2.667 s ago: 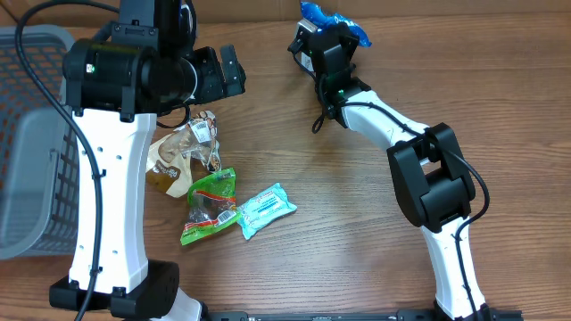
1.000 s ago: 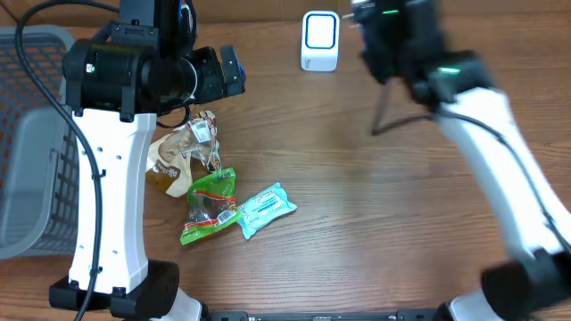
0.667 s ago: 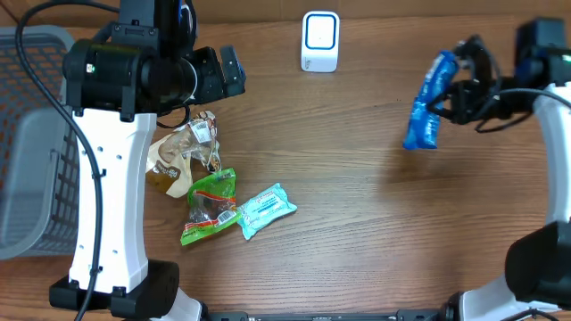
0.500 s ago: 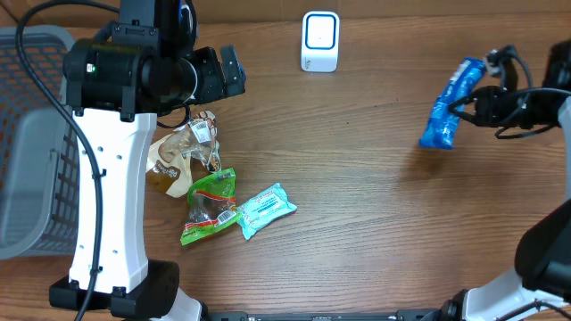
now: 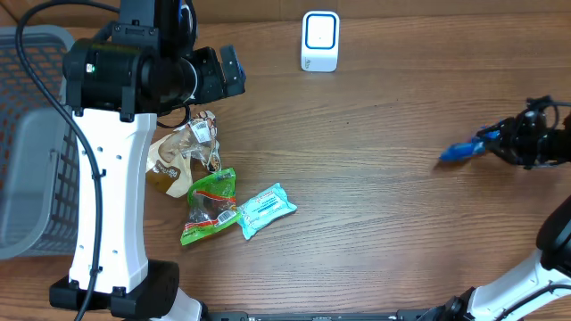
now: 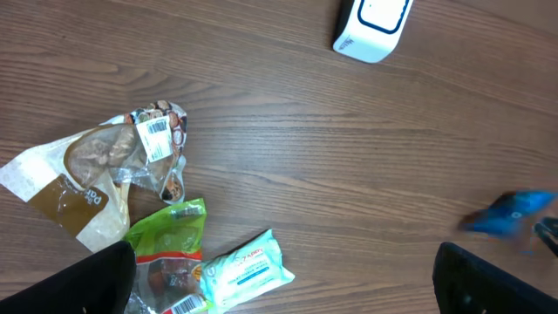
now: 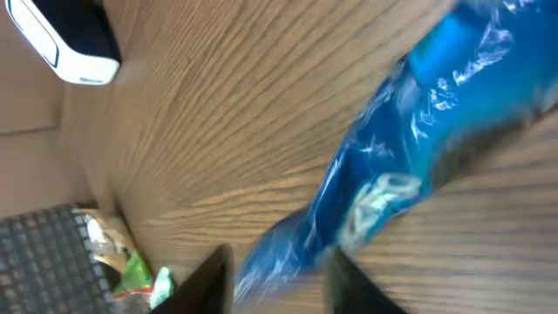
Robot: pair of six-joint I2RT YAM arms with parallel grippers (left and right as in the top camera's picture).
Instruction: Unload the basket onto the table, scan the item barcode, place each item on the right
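The item is a blue packet, streaked with blur, low over the table at the far right; the left wrist view also catches the blue packet. It lies between the fingers of my right gripper, which stand apart, with a thin gap on the packet's left side. From overhead the right gripper sits at the table's right edge. The white barcode scanner stands at the back middle, far from the packet. My left gripper hangs open and empty, high above the left pile.
A brown snack bag, a green packet and a teal wipes pack lie together at the left. A grey basket stands at the far left edge. The left arm's tall white column rises over the pile.
The right arm swung the blue packet from the scanner to the table's right edge and lower. Its jaws have parted round the packet. The left arm has not moved.
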